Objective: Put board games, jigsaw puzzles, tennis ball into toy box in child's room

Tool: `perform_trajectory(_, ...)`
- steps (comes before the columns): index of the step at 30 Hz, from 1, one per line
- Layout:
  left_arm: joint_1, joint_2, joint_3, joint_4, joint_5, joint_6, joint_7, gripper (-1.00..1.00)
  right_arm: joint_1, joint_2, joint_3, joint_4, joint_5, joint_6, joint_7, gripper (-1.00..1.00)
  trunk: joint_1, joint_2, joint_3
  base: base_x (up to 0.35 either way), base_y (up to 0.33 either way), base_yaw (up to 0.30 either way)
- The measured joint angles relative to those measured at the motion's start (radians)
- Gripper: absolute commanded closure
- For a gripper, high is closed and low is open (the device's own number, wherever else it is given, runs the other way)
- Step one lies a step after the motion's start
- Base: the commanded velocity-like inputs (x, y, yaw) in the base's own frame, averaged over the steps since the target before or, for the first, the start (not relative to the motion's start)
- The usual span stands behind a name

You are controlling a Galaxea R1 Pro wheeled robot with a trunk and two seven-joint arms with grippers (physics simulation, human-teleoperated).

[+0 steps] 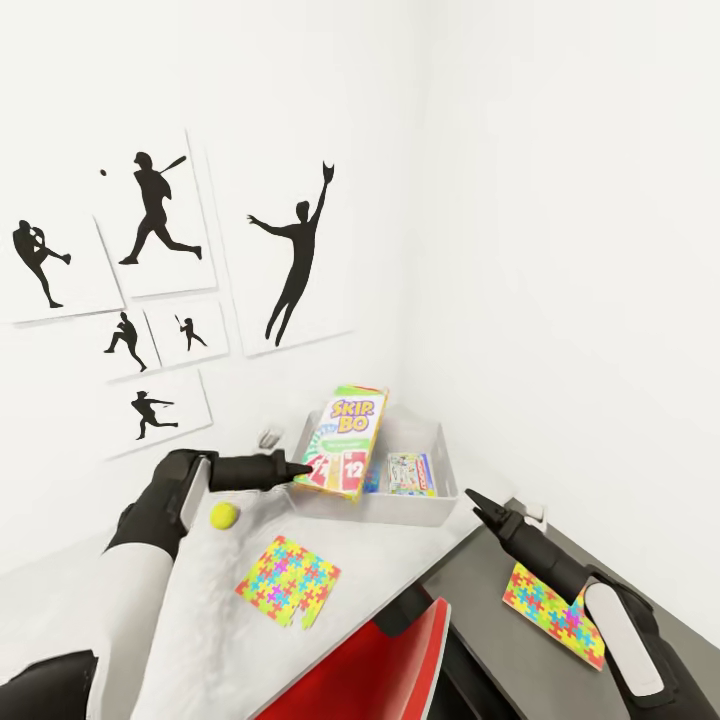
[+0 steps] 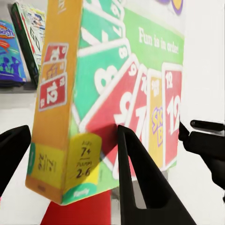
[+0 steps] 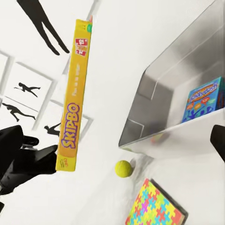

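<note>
My left gripper (image 1: 303, 470) is shut on the lower end of the green-yellow-red Skip-Bo board game (image 1: 346, 438), holding it tilted above the left rim of the light-grey toy box (image 1: 447, 488); its fingers (image 2: 140, 187) clamp the box's corner. A white-green board game (image 1: 411, 473) and a blue one (image 3: 204, 99) lie inside the toy box. The tennis ball (image 1: 224, 515) rests on the pale table (image 1: 195, 620) beside my left wrist. One jigsaw puzzle (image 1: 288, 581) lies in front of the box. Another jigsaw puzzle (image 1: 553, 613) lies on the dark section, under my open right gripper (image 1: 478, 501).
The toy box sits in the corner against two white walls, the left one hung with black silhouette posters (image 1: 160, 215). A red chair (image 1: 375, 665) stands under the table's front edge, between my arms. The dark lower table section (image 1: 480, 625) runs off to the right.
</note>
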Motion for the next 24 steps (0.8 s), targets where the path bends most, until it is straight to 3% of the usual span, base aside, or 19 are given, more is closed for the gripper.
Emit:
perform_trajectory(5, -0.033, -0.051, 0.043, -0.006, 0.002, -0.002, 0.039, 1.0, 0.0, 0.0, -0.004, 0.0, 0.0, 0.0, 0.0, -1.0, 0.0, 0.0, 0.0, 0.0, 0.0, 0.0)
perform_trajectory(8, -0.05, -0.092, 0.108, -0.023, 0.001, -0.004, 0.101, 1.0, 0.0, 0.0, -0.004, 0.0, 0.0, 0.001, -0.001, -1.0, 0.0, 0.0, 0.0, 0.0, 0.0, 0.0)
perform_trajectory(11, -0.054, -0.144, 0.165, -0.08, -0.003, -0.006, 0.238, 1.0, 0.0, 0.0, -0.005, 0.0, 0.0, 0.002, -0.001, -1.0, 0.0, 0.0, 0.0, 0.0, 0.0, 0.0)
perform_trajectory(12, -0.054, -0.15, 0.17, -0.09, -0.004, -0.006, 0.269, 1.0, 0.0, 0.0, -0.005, 0.0, 0.0, 0.002, -0.002, -1.0, 0.0, 0.0, 0.0, 0.0, 0.0, 0.0)
perform_trajectory(13, -0.055, -0.164, 0.181, -0.115, 0.001, -0.007, 0.353, 1.0, 0.0, 0.0, -0.005, 0.0, 0.0, 0.002, -0.002, -1.0, 0.0, 0.0, 0.0, 0.0, 0.0, 0.0)
perform_trajectory(14, -0.055, -0.172, 0.185, -0.126, 0.01, -0.007, 0.398, 1.0, 0.0, 0.0, -0.005, 0.0, 0.001, 0.002, -0.003, -1.0, 0.0, 0.0, 0.0, 0.0, 0.0, 0.0)
perform_trajectory(18, -0.055, -0.189, 0.183, -0.145, 0.171, 0.0, 0.474, 1.0, 0.0, 0.0, -0.005, -0.001, -0.003, 0.001, -0.003, -1.0, 0.0, 0.0, 0.0, 0.0, 0.0, 0.0)
perform_trajectory(22, -0.055, -0.189, 0.164, -0.146, 0.261, -0.001, 0.496, 1.0, 0.001, 0.0, -0.005, -0.007, -0.006, 0.0, -0.005, -1.0, 0.0, 0.0, 0.0, 0.0, 0.0, 0.0)
perform_trajectory(24, -0.055, -0.189, 0.16, -0.139, 0.275, -0.002, 0.499, 1.0, 0.001, 0.0, -0.01, -0.028, -0.007, 0.003, -0.007, -1.0, 0.0, 0.0, 0.0, 0.0, 0.0, 0.0)
